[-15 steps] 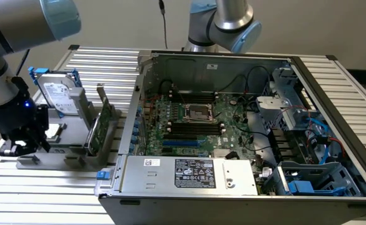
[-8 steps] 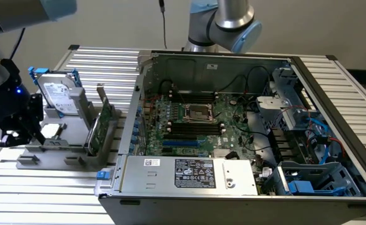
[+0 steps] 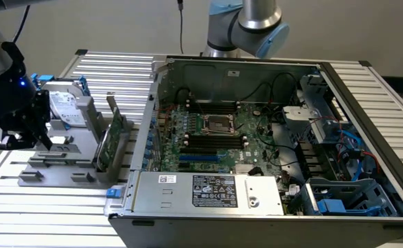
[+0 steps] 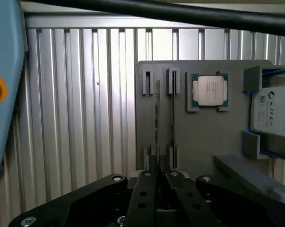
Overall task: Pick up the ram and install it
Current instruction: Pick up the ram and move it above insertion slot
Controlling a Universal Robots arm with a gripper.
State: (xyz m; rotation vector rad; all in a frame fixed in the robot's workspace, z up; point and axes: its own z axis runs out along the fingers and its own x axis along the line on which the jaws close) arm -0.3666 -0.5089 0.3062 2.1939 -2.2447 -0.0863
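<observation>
The gripper (image 4: 162,176) is clenched, its black fingers drawn together to a narrow dark slit. Between their tips in the wrist view the ram (image 4: 157,113) is held on edge as a thin strip above the slots of the gray holder (image 4: 208,137). Beside the slots a processor chip (image 4: 209,91) lies flat in its recess with a hard drive (image 4: 277,111) past it. Farther off in the exterior view, a taller green card (image 3: 113,132) stands at the holder's side toward the open computer case (image 3: 243,61), where long black memory slots (image 3: 215,139) lie on the motherboard.
</observation>
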